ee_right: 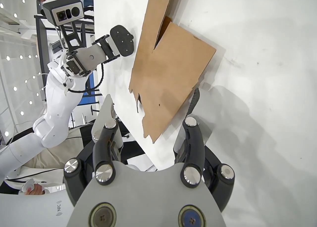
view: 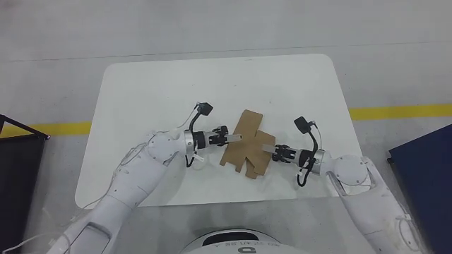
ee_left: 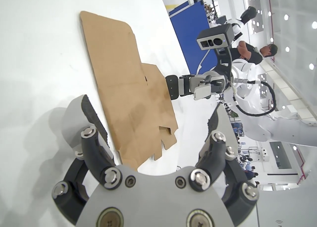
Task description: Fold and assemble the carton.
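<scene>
Flat carton point(view: 246, 144) lies on table point(view: 141, 99), my left gripper point(view: 231, 138) spread wide at the carton's left edge, my right gripper point(view: 269, 150) spread wide at its right edge, neither clamping it.

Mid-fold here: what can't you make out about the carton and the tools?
- Underside of the carton: every view, faces the table.
- Contact between left tool, right tool and carton: top view, too small.
- Carton's far end: right wrist view, cut off by the picture edge.
- Carton's near corner: left wrist view, behind the left tool's body.
</scene>
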`<state>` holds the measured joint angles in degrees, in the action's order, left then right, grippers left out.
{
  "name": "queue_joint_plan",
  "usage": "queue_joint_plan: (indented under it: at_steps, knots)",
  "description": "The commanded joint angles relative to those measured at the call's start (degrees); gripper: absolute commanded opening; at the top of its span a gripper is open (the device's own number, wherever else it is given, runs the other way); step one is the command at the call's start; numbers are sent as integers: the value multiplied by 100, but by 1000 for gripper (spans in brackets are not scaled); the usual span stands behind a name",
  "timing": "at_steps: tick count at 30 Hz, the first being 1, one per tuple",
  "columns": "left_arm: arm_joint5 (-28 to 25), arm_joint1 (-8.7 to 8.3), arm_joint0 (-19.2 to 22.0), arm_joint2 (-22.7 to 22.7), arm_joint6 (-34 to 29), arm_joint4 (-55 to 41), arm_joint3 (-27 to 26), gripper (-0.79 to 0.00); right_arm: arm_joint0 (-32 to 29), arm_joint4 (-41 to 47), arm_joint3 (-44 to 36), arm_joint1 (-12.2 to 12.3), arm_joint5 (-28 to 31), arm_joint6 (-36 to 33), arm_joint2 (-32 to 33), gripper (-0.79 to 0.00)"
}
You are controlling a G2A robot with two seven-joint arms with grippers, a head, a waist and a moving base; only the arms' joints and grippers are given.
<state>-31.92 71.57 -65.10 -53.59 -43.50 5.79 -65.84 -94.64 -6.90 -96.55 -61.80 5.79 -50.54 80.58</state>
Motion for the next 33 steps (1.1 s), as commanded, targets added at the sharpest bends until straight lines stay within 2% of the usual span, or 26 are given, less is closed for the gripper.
queue_joint_plan:
  at_steps: [1,11,18,33]
  knots:
    - [-28,26,51,68,-18,-106,90,0,5,8,-15,3,-15,7,-28,-237]
    - [-143,150,276,344,-204,-645,612,0,60,68,-23,17,-8,-18,-170,-249]
    - [-267,235,435,504,-209,-808,880,0,59,519,15,47,179,-276,-102,-277]
    - [-393,305,543,636,-226,-924,1038,0,132,489,-148,90,217,-263,-226,-277]
